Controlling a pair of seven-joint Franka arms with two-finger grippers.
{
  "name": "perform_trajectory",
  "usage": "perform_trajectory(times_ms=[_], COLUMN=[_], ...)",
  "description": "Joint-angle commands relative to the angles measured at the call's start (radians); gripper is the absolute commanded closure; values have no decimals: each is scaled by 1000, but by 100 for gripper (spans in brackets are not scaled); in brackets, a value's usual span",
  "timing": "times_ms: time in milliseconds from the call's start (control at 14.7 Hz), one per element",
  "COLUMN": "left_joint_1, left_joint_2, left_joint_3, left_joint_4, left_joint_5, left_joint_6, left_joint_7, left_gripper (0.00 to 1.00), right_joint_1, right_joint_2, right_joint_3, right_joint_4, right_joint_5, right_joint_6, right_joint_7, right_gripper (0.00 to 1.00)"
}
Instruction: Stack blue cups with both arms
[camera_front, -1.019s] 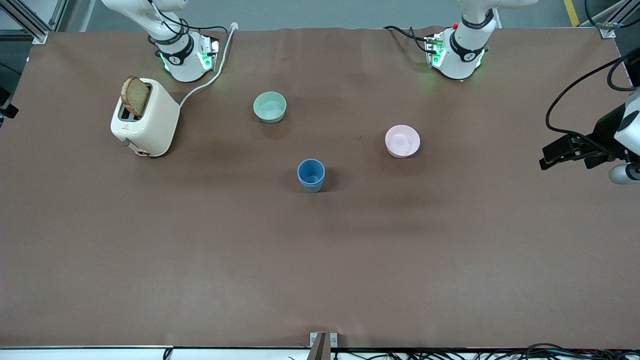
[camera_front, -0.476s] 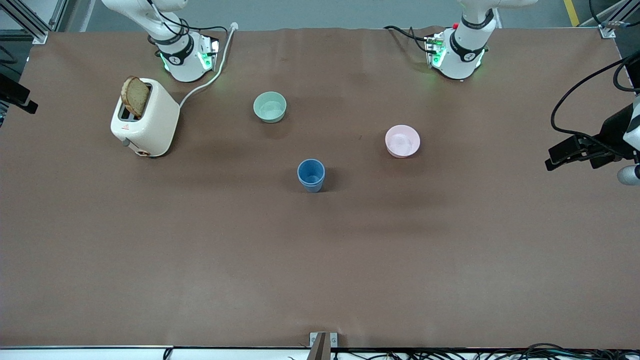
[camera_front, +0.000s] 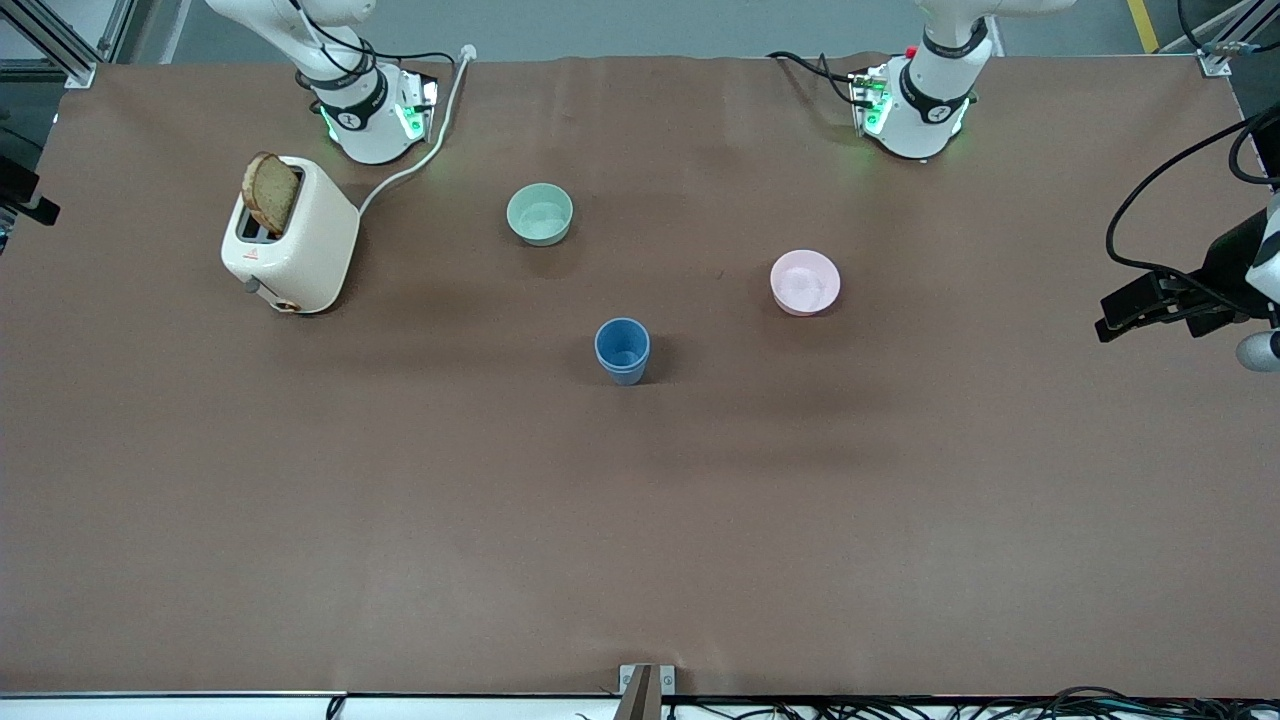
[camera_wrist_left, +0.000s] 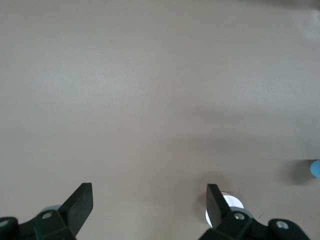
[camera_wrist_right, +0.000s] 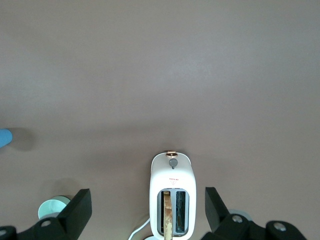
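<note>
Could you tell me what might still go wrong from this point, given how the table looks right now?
1. Only one blue cup shows in the middle of the table; whether a second sits nested in it cannot be told, so the stack may be unfinished.
2. The pink bowl lies between the open left claw, up at its table end, and the cup, so a low reach could clip it.
3. The open right claw hangs over the toaster with its raised bread slice; descending could knock it.

Even overhead light, no glare on matte brown tabletop (camera_front: 640, 520). Soft shadow beside small blue tapered cup (camera_front: 622, 350). Front view sharp; both wrist views soft, left one paler, washed.
</note>
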Motion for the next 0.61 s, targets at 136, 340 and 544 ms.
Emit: perform_trajectory(times_ms=[136,340,544], left_joint_1=[8,7,7], left_joint_2=[-24,-32,-36], left_joint_3=[-9,-9,-8], left_joint_4=[-25,-34,-40], left_joint_5=[12,9,9], left_joint_6=[2,12,22], left_joint_7=[-10,-10,-9], left_gripper=[0,0,0], right_joint_1=[0,0,-3], right_joint_2=[-5,-5,-5], right_joint_3=[35,36,36], right_joint_4=[-13,-15,-15], right_joint_5=[9,1,4], right_joint_6=[-2,8,18], right_joint_7=[-14,-11,-12], right_gripper=[0,0,0])
